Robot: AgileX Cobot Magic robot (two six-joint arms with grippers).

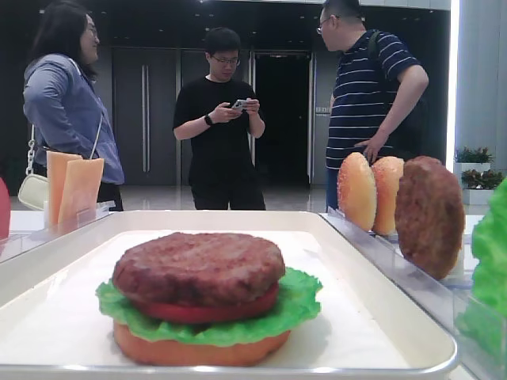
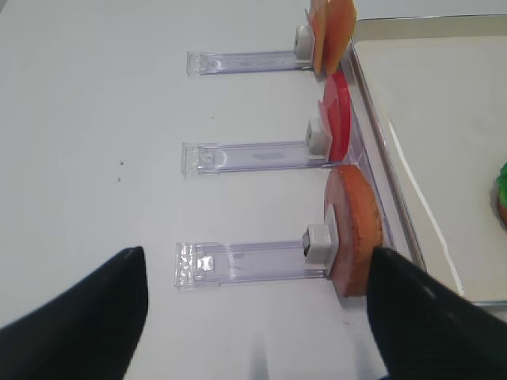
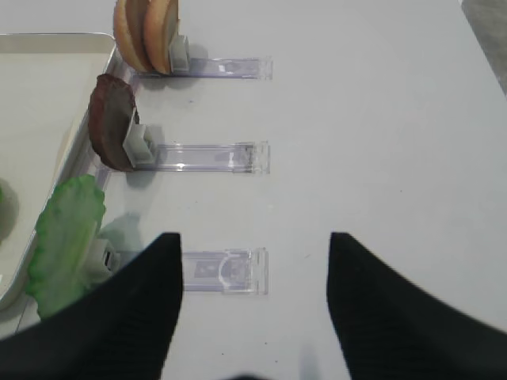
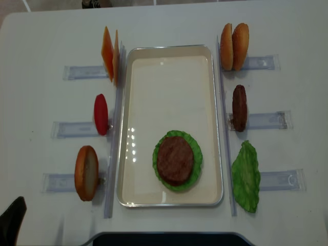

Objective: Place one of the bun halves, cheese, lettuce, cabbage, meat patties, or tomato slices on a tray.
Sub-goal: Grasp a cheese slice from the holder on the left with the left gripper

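Currently, stock by position on the table [image 4: 169, 20]:

Tray [image 4: 215, 113]: centre of table; holds one stack toward its 6 o'clock end; the 12 o'clock half is bare.
Stack [image 1: 202, 297]: bun base, lettuce leaf, red layer that reads as a tomato slice, meat patty on top; apparently a burger built in order.
Clear holders [image 4: 264, 120]: flank the tray; items stand on edge in them, likely so an end effector can pinch them.
Cheese [image 4: 109, 54]: 10 o'clock, two slices upright.
Tomato slice [image 4: 101, 114]: 9 o'clock.
Bun half [image 4: 86, 172]: 8 o'clock.
Seeded bun halves [image 4: 234, 46]: 2 o'clock, a pair.
Spare patty [image 4: 239, 107]: 3 o'clock.
Spare lettuce [image 4: 246, 176]: 4 o'clock.
Left end effector [image 2: 257, 317]: released, jaws spread, nothing between them.
Right end effector [image 3: 253, 309]: released, empty.
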